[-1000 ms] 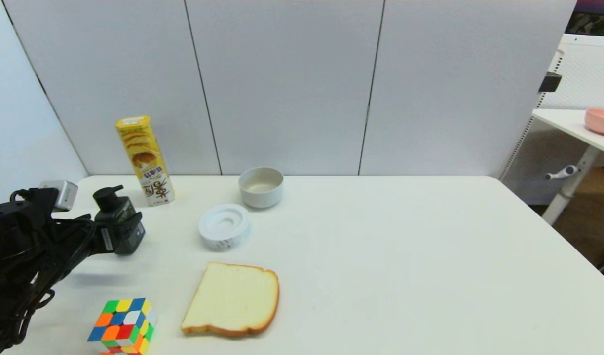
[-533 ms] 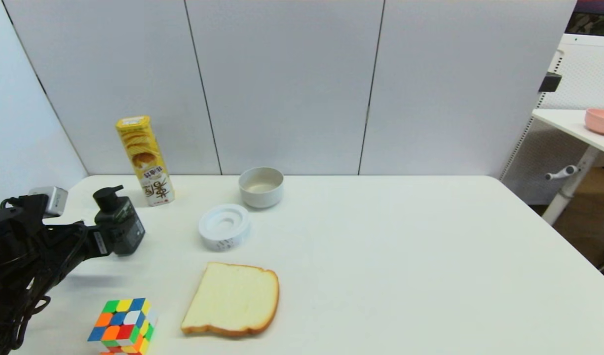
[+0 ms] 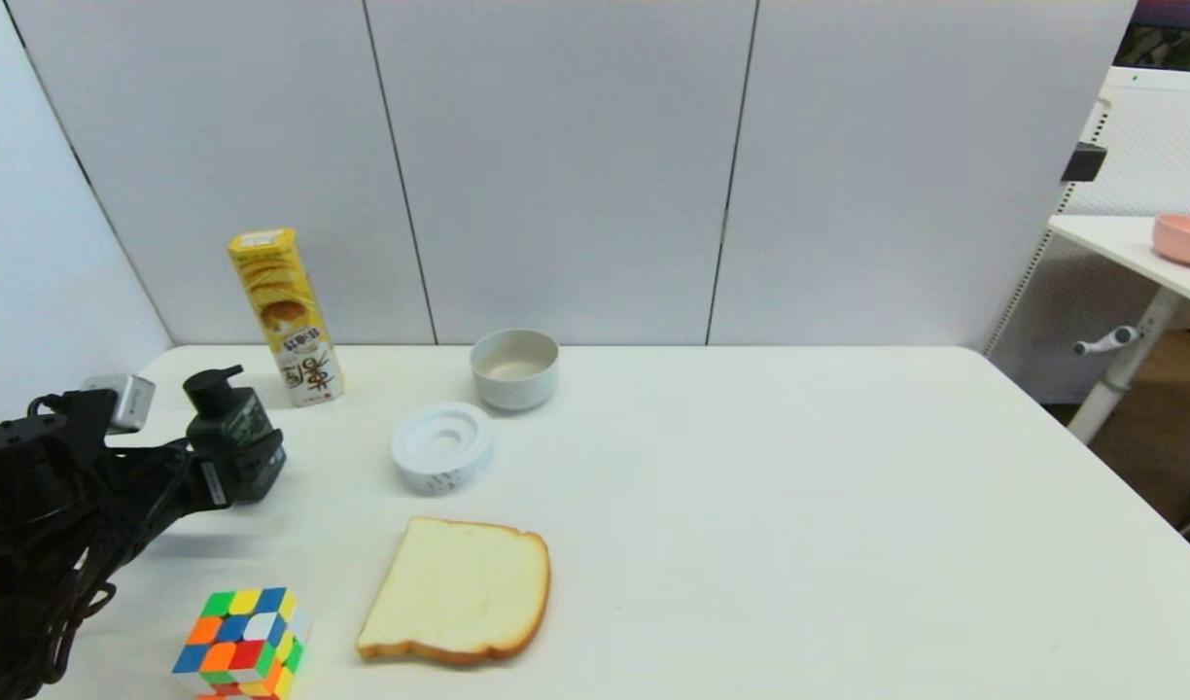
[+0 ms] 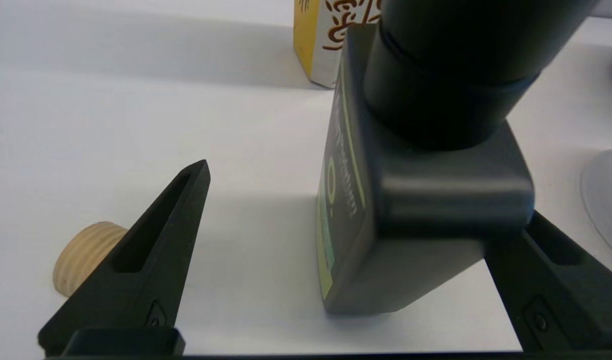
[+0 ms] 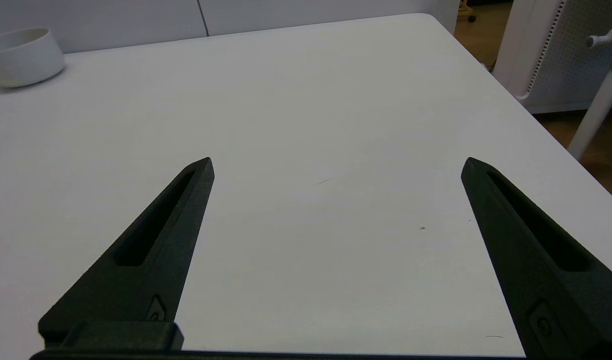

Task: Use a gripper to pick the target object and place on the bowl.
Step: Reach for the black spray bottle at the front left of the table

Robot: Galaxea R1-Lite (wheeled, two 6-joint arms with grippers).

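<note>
- The left gripper [image 4: 366,250] is wide open and holds nothing. The pump bottle [image 4: 411,200] stands between its fingers, hard against one finger [image 4: 561,300], perhaps touching it, with a broad gap to the other finger [image 4: 146,260].
- In the head view the pump bottle [image 3: 233,437] stands upright on the table [image 3: 751,506], just in front of the yellow chip box [image 3: 286,316] and a little to its left. Its long axis is vertical, and its pump top points up.
- Judged from this, the bottle is off-centre in the left gripper [image 3: 227,476]; closing may nudge it sideways before the free finger meets it.
- The grey-white bowl [image 3: 514,367] sits to the right of the chip box, so the carry runs rightward past the white ring-shaped disc [image 3: 442,447].
- The right gripper [image 5: 336,250] hangs spread wide and empty over bare table, far to the right of the chip box; the left is clearly the nearer arm.
</note>
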